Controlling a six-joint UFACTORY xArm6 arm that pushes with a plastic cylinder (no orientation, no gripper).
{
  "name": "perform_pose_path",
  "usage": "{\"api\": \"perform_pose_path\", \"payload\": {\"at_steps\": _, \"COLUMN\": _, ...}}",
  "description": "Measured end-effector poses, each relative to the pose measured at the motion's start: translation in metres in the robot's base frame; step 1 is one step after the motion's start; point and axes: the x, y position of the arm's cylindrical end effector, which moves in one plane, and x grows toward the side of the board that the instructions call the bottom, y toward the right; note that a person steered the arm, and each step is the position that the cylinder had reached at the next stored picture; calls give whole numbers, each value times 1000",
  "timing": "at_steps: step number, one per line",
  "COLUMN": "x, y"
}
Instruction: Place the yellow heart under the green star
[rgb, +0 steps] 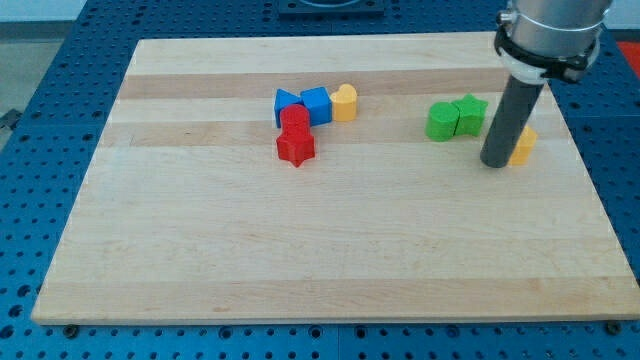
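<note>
Ended in a plain dark rod, with no fingers to spread, press together or pinch. My tip (496, 163) stood on the wooden board (330, 270) near the view's right edge, just beside a yellow block (524, 146), largely hidden behind the rod, shape not clear; whether touching it could not be told. Held nothing.

Just to the view's left of the rod, a green star (470, 113) sat touching a second green block (441, 121), rounded and blocky, exact shape hard to make out. Both lay a little toward the view's top from my tip.

The yellow heart (344, 102) lay well apart from the green star, toward the view's left, at the right end of a tight cluster near the board's upper middle. Touched on its left by a blue cube (316, 105), itself pressed against a blue triangular block (286, 103). Below those, a red block (295, 119), shape unclear, and just under it a red star (296, 147), the two touching.

No containers anywhere on the board. Board rested on a blue perforated table (40, 180) visible on all sides
</note>
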Motion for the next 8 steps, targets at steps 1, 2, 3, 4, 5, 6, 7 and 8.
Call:
{"api": "perform_pose_path", "payload": {"at_steps": 1, "x": 13, "y": -34}}
{"api": "perform_pose_path", "payload": {"at_steps": 2, "x": 13, "y": -104}}
{"api": "perform_pose_path", "payload": {"at_steps": 3, "x": -7, "y": -165}}
{"api": "perform_pose_path", "payload": {"at_steps": 4, "x": -34, "y": -182}}
{"api": "perform_pose_path", "payload": {"at_steps": 5, "x": -62, "y": -167}}
{"api": "perform_pose_path", "payload": {"at_steps": 6, "x": -98, "y": -158}}
{"api": "perform_pose_path", "payload": {"at_steps": 7, "x": -132, "y": -153}}
{"api": "perform_pose_path", "payload": {"at_steps": 8, "x": -162, "y": -158}}
